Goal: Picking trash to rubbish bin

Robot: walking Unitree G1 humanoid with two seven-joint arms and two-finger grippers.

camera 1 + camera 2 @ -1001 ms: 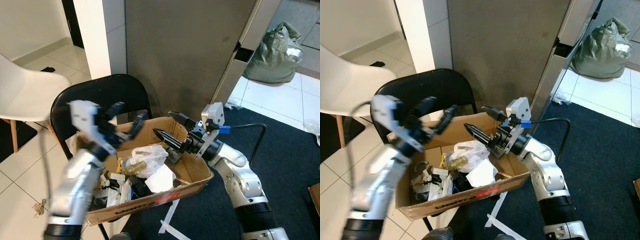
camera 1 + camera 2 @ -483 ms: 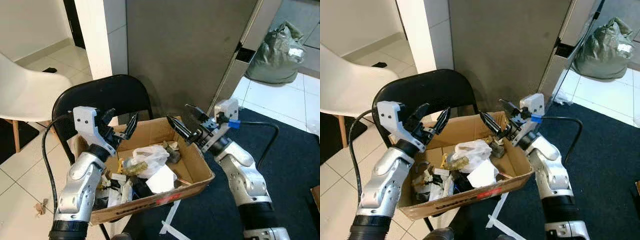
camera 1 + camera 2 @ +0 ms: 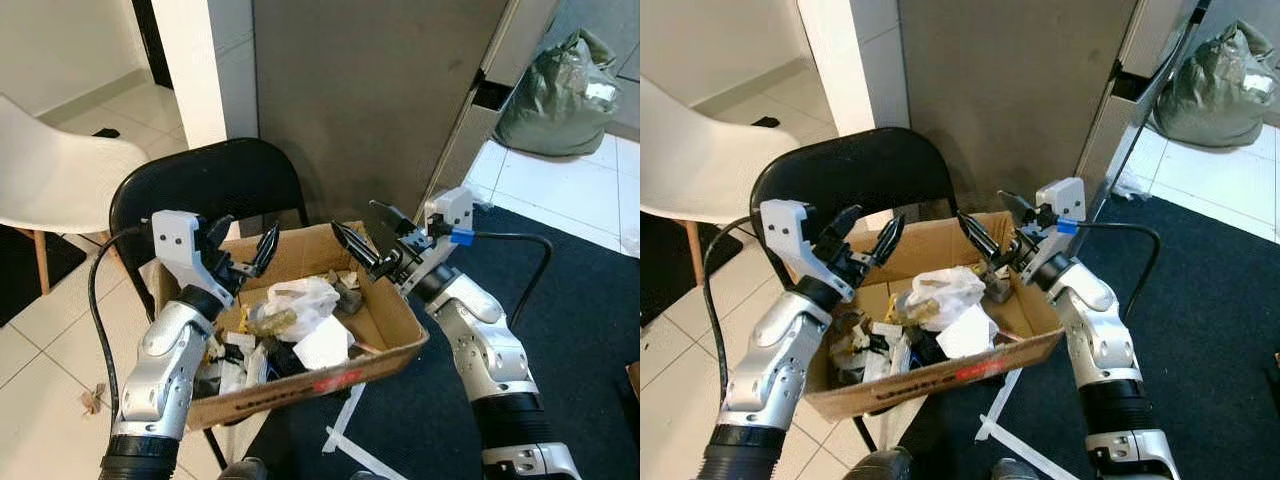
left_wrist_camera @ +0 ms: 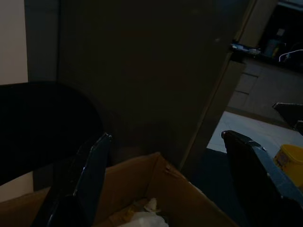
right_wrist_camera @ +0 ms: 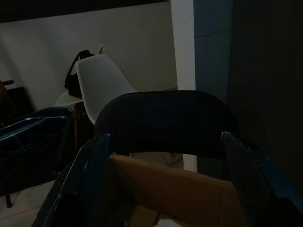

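Trash fills the brown cardboard box: light, crumply; left gripper and right gripper hover open-fingered above.

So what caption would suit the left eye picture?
Both open grippers, left and right, hover over a cardboard box of trash on a black chair.

The cardboard box has red and dark print along its front. It's too small and blurred to read.

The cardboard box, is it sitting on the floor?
No, the cardboard box sits on the seat of the black chair, with the left claw and right claw open above it.
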